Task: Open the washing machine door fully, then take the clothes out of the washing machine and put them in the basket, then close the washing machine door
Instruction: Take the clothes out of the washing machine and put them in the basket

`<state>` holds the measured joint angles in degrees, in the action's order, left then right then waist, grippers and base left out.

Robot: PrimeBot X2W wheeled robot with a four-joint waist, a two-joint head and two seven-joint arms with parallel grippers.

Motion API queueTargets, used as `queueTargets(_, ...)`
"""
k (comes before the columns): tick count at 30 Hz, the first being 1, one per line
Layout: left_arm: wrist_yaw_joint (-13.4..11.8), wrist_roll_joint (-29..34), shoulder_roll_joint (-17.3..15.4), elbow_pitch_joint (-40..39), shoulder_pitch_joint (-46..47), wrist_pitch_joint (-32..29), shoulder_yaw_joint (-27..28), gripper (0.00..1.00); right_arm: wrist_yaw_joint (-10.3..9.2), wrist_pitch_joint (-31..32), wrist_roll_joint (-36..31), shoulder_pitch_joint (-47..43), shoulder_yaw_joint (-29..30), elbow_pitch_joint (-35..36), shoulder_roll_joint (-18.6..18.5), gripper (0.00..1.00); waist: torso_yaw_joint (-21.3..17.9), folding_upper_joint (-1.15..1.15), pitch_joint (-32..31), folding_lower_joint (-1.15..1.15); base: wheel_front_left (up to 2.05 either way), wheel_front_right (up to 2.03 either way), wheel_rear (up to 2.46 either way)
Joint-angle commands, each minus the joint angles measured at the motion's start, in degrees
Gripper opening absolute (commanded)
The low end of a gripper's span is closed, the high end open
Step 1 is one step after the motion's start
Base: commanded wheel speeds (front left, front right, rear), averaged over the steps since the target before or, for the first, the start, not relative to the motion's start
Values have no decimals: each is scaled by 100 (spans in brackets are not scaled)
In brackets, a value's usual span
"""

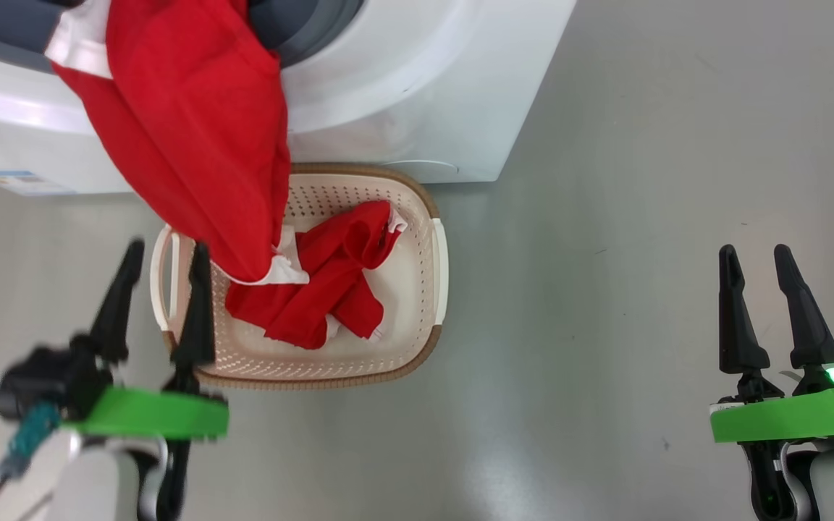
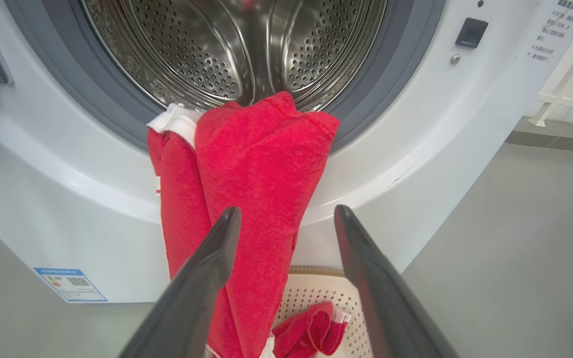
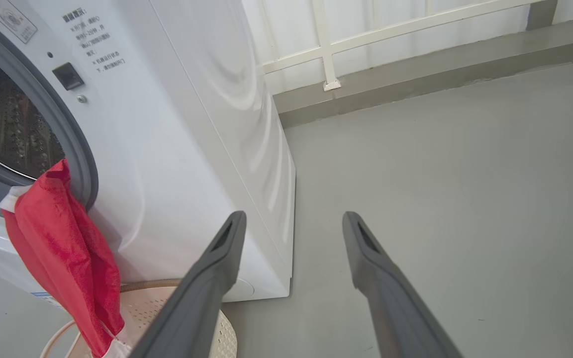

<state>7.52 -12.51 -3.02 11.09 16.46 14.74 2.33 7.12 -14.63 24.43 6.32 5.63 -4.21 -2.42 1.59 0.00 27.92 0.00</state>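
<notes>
Fingers (image 1: 116, 311) of the left gripper (image 1: 166, 252) stand spread wide with nothing between them, their tips over the near left corner of the basket (image 1: 316, 381), close to its white handle (image 1: 156, 282). Just beside the inner finger hangs the lower end of a red garment (image 1: 192, 130); whether cloth and finger touch I cannot tell. From the left wrist view that garment (image 2: 261, 164) drapes out of the steel drum (image 2: 202, 59), over the grey seal (image 2: 92, 89) and down the white front of the washing machine (image 1: 402, 94), its white-trimmed end reaching into the basket. A second red garment (image 1: 330, 282) lies crumpled in the middle of the basket, so the clothes are half out and half in. The basket sits on the grey floor (image 1: 641, 181) right at the foot of the machine, a blue label (image 2: 70, 284) showing on the machine's lower corner. Well off to the other side, the right gripper (image 1: 754, 252) hovers over bare floor, fingers just as wide and empty.
</notes>
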Motion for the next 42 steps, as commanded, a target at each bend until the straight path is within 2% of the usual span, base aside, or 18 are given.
queueTargets(1, -3, -90, -193, -71, 256, 26, 126, 100, 36, -37, -25, -88, -81, 152, -45, 100, 49, 0, 44, 0, 0, 0, 0)
queueTargets(7, -3, -253, -505, 597, 1482, 26, -162, 100, 36, -37, -25, 9, -120, 148, -45, 100, 65, 0, 177, 0, 0, 0, 0)
queueTargets(11, -3, -319, -667, 1421, 2453, -12, -418, 100, 36, -37, -17, 127, -166, 143, -45, 100, 32, 0, 262, 0, 0, 0, 0)
queueTargets(15, -3, -345, -725, 2218, 3420, -176, -668, 100, 36, -37, 4, 185, -171, 156, -45, 100, 33, 0, 353, 0, 0, 0, 0)
queueTargets(16, -3, -399, -702, 2669, 3859, -341, -801, 100, 36, -37, 22, 204, -166, 154, -45, 100, 36, 0, 430, 0, 0, 0, 0)
queueTargets(22, -3, -436, -696, 3920, 4955, -697, -1035, 100, 36, -37, 84, 350, -251, 142, -45, 100, -75, 0, 602, 0, 0, 0, 0)
queueTargets(31, -8, -200, -975, 5386, 5915, -959, -1346, 100, 36, -37, 229, 464, -379, 132, -45, 100, -378, 0, 764, 0, 0, 0, 0)
queueTargets(41, -5, -136, -1063, 5990, 6216, -852, -1589, 100, 36, -37, 316, 503, -412, 136, -45, 100, -507, 0, 860, 0, 0, 0, 0)
queueTargets(42, -5, -136, -1065, 6022, 6230, -847, -1610, 85, 36, -37, 320, 510, -410, 137, -45, 100, -510, 0, 864, 0, 0, 0, 0)
